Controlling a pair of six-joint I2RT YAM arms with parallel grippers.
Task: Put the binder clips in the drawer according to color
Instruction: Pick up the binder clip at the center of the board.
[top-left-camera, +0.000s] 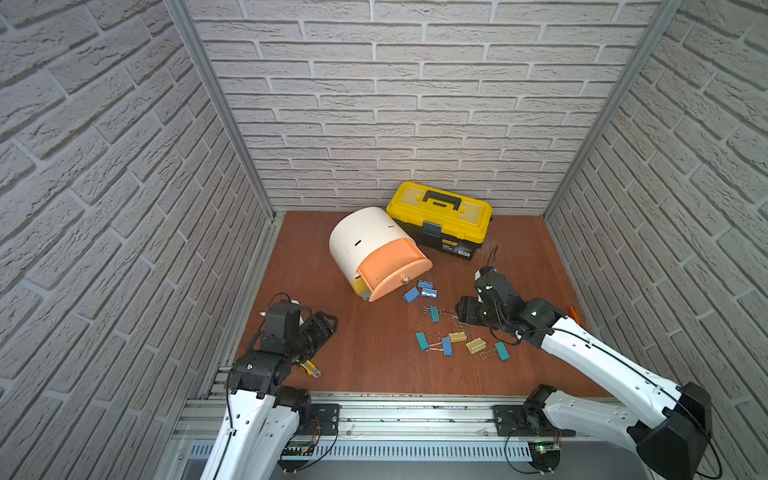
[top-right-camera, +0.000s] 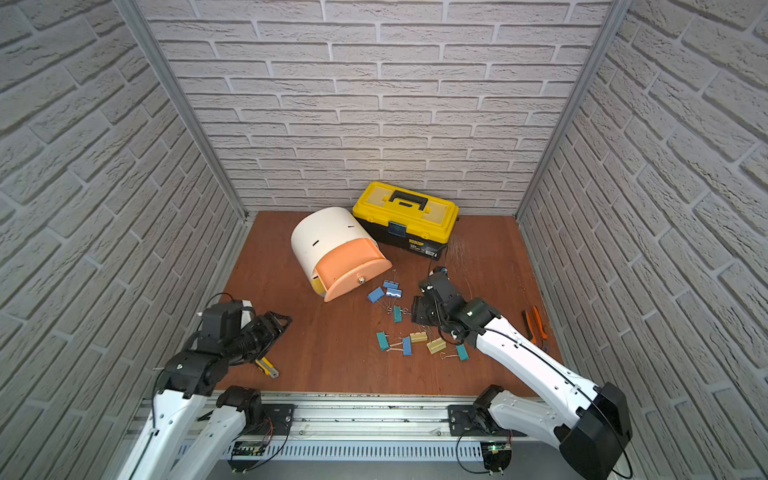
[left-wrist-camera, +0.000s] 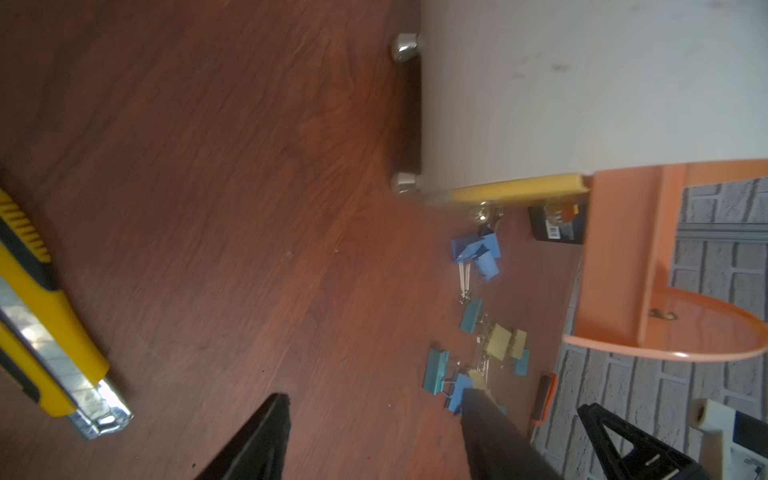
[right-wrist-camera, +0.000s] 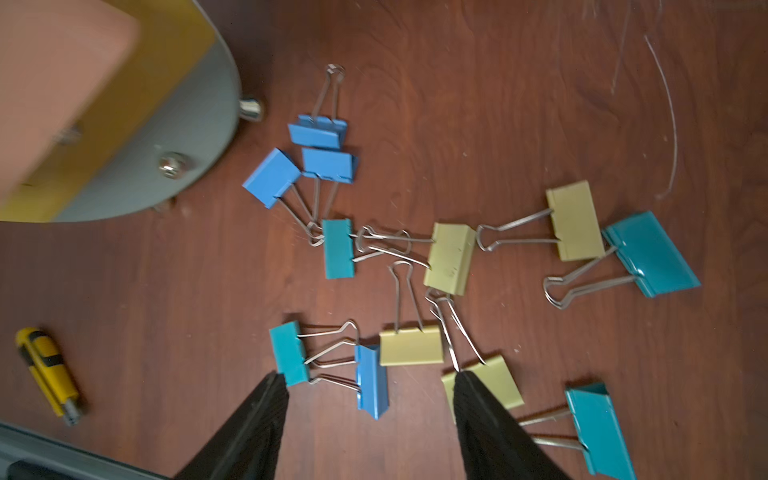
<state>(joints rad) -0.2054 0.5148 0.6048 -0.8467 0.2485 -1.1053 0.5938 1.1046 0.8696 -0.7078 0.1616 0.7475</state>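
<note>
The drawer (top-left-camera: 361, 241) is a white drum cabinet at the middle of the table, and its peach top drawer (top-left-camera: 395, 270) is pulled out. The yellow front (left-wrist-camera: 515, 193) and grey front (right-wrist-camera: 183, 137) below it are closed. Several binder clips lie loose to its right: blue ones (top-left-camera: 419, 291) near the cabinet, teal (top-left-camera: 422, 340) and pale yellow ones (top-left-camera: 476, 345) nearer the front. My right gripper (right-wrist-camera: 370, 378) hovers open over them, with a blue clip (right-wrist-camera: 372, 382) on the table between its fingers. My left gripper (left-wrist-camera: 376, 399) is open and empty at the front left.
A yellow-black toolbox (top-left-camera: 440, 216) stands behind the cabinet against the back wall. A yellow utility knife (top-left-camera: 309, 368) lies beside my left arm. Orange-handled pliers (top-right-camera: 536, 324) lie at the right side, next to my right arm. Brick walls close in three sides.
</note>
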